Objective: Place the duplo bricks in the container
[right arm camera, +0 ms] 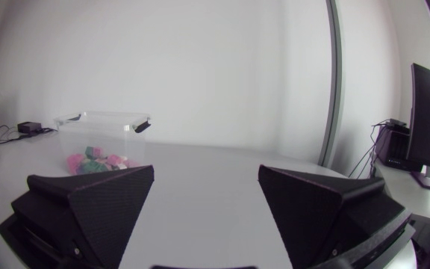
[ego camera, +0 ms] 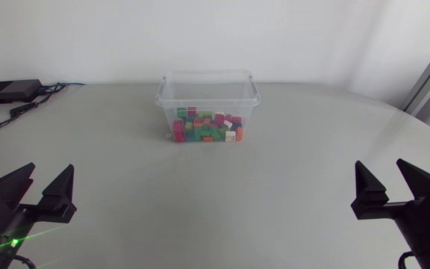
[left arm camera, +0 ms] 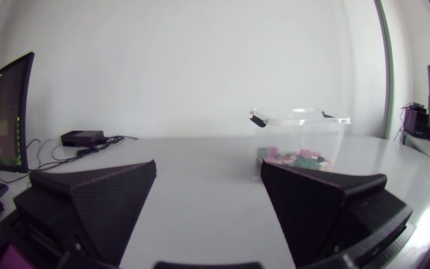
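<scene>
table: grey | black box: far left corner | cables: beside box

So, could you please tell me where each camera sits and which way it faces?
Head view: fixed above the table, looking down on the container of duplo bricks; left hand and right hand show.
Left wrist view: behind the left hand, looking across the table at the container; that hand shows.
Right wrist view: likewise, behind the right hand.
Shared: all see the container.

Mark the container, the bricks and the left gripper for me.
container (ego camera: 207, 102), head view, front rim.
bricks (ego camera: 207, 127), head view, middle of pile.
left gripper (ego camera: 51, 167), head view, midway between fingertips.
</scene>
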`<move>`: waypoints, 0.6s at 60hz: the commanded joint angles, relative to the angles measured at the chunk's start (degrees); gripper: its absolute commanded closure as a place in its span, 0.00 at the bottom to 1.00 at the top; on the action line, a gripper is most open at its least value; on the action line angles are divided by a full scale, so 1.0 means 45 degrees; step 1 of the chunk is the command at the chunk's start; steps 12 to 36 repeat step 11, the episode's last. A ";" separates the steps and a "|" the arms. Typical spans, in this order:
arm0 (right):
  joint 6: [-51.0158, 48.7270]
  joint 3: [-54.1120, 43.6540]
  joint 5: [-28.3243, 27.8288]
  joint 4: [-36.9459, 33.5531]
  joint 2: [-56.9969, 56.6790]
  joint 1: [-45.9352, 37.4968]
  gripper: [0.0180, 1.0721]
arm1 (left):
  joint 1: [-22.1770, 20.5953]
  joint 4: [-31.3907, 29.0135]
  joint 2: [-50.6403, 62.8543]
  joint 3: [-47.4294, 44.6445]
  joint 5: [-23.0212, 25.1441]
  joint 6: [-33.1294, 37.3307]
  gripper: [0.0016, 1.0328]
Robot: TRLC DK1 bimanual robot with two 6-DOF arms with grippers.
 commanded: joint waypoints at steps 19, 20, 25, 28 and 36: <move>0.0474 -0.0362 -0.0138 -0.0119 -0.0211 -0.0124 0.04 | -0.0124 0.0250 -0.0080 -0.0328 -0.0114 -0.0391 0.06; 0.0474 -0.0362 -0.0138 -0.0119 -0.0211 -0.0124 0.04 | -0.0124 0.0250 -0.0080 -0.0328 -0.0114 -0.0391 0.06; 0.0474 -0.0362 -0.0138 -0.0119 -0.0211 -0.0124 0.04 | -0.0124 0.0250 -0.0080 -0.0328 -0.0114 -0.0391 0.06; 0.0474 -0.0362 -0.0138 -0.0119 -0.0211 -0.0124 0.04 | -0.0124 0.0250 -0.0080 -0.0328 -0.0114 -0.0391 0.06; 0.0474 -0.0362 -0.0138 -0.0119 -0.0211 -0.0124 0.04 | -0.0124 0.0250 -0.0080 -0.0328 -0.0114 -0.0391 0.06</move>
